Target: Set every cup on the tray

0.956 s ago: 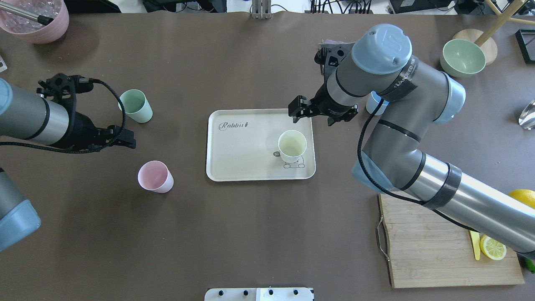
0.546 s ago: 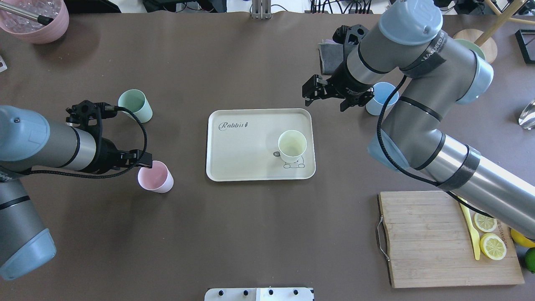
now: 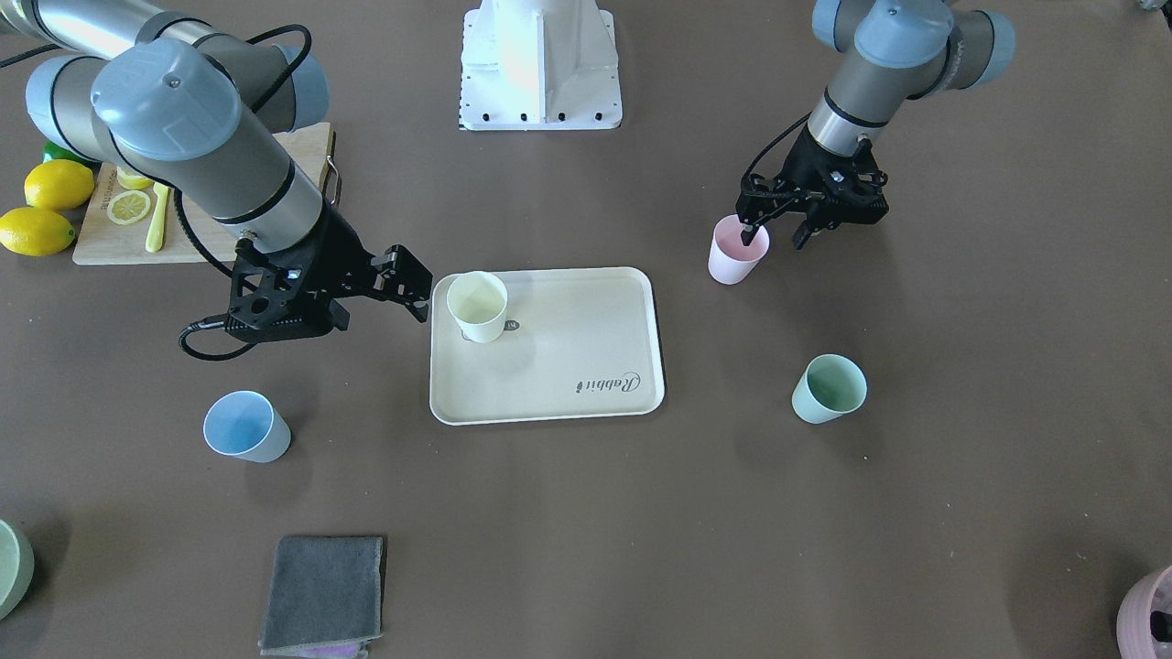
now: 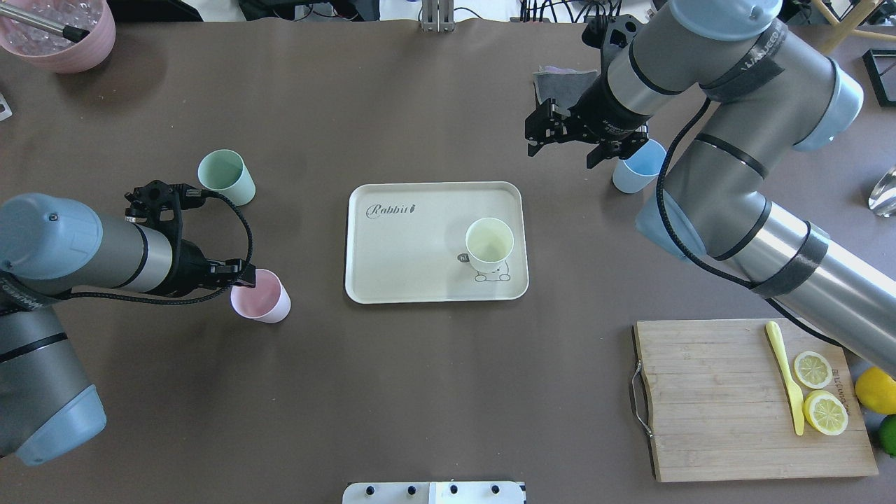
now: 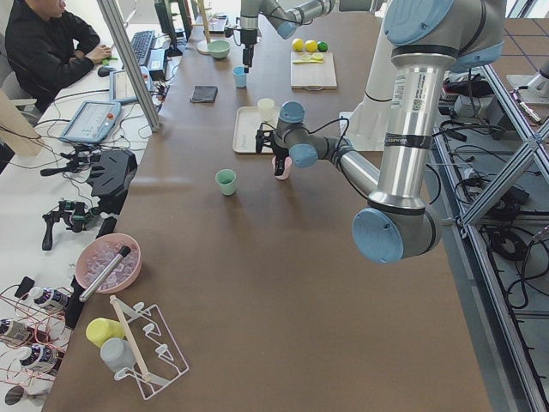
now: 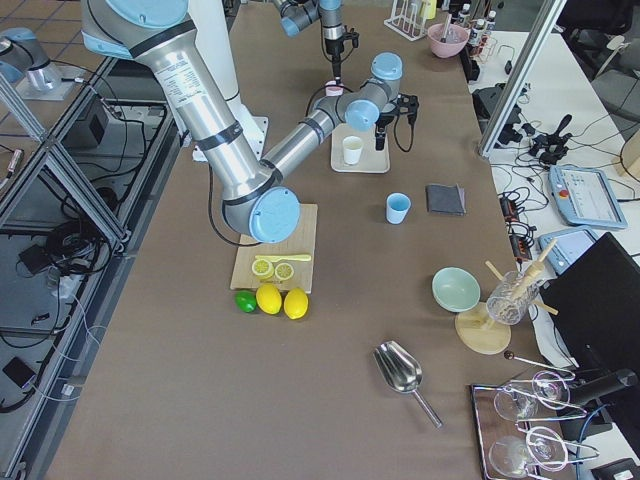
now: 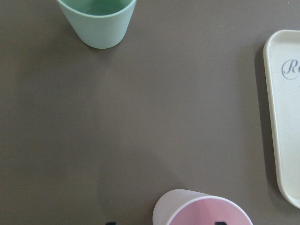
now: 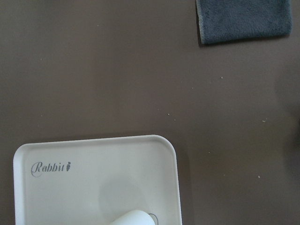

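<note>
The cream tray [image 4: 406, 245] lies mid-table with the pale yellow cup [image 4: 488, 243] upright on its cartoon corner. The pink cup [image 4: 264, 299] stands left of the tray. My left gripper [image 4: 241, 274] is open at its rim: in the front view [image 3: 776, 234] one finger is inside the cup [image 3: 735, 256] and the other outside. The left wrist view shows the pink rim [image 7: 206, 211] at the bottom. The mint green cup [image 4: 225, 176] stands farther back. The light blue cup [image 4: 640, 168] stands right of the tray. My right gripper [image 4: 563, 148] is open and empty, just left of it.
A grey cloth [image 4: 560, 82] lies behind the right gripper. A wooden cutting board [image 4: 728, 406] with lemon slices and a yellow knife is at the front right. A mauve-pink pot [image 4: 63, 38] stands at the far left corner. A pale green bowl [image 3: 9, 567] sits beyond the blue cup.
My left gripper moved down and right from beside the mint cup to the pink cup's rim. My right gripper drew back from the tray's far edge toward the blue cup.
</note>
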Robot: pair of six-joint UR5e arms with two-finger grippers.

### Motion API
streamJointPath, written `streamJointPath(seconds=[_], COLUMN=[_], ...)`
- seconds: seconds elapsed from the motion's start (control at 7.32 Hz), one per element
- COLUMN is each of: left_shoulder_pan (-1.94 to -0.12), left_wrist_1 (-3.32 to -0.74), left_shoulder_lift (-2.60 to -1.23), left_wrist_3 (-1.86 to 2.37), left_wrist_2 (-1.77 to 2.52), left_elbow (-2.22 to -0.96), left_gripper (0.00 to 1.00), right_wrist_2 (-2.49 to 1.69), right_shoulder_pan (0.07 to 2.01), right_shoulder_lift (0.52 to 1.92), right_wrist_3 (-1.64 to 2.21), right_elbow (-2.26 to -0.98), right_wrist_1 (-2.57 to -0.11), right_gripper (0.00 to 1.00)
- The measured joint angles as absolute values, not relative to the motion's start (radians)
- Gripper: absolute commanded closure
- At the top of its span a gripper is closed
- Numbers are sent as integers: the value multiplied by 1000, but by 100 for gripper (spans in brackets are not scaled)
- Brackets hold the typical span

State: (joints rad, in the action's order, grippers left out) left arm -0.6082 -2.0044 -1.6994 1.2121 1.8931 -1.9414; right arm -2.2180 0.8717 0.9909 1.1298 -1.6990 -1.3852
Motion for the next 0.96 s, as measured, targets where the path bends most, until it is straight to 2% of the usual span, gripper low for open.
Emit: streamJointPath(seconds=[0.27, 0.41, 0.55, 0.96], left_shoulder_pan=[-587, -571, -559, -556], left_wrist_1=[-2016, -2021, -2024, -2026], left_shoulder_lift=[-1700, -1701, -1701, -1702], left_wrist_3=[1226, 1234, 1239, 1241], left_wrist_2=[1885, 1877, 1871, 1867], left_elbow=[-1929, -1926, -1924, -1929], left_gripper=[34, 73, 100, 100], right_wrist_2=[-2251, -2260, -2264, -2275], right_shoulder_pan=[901, 910, 916, 953], right_shoulder_lift=[993, 995, 998, 1027], right_wrist_3=[1129, 1127, 1125, 1087], right_elbow=[-1703, -1703, -1702, -1707], right_wrist_1=[-1385, -1385, -1385, -1385], right_gripper=[0, 0, 0, 0])
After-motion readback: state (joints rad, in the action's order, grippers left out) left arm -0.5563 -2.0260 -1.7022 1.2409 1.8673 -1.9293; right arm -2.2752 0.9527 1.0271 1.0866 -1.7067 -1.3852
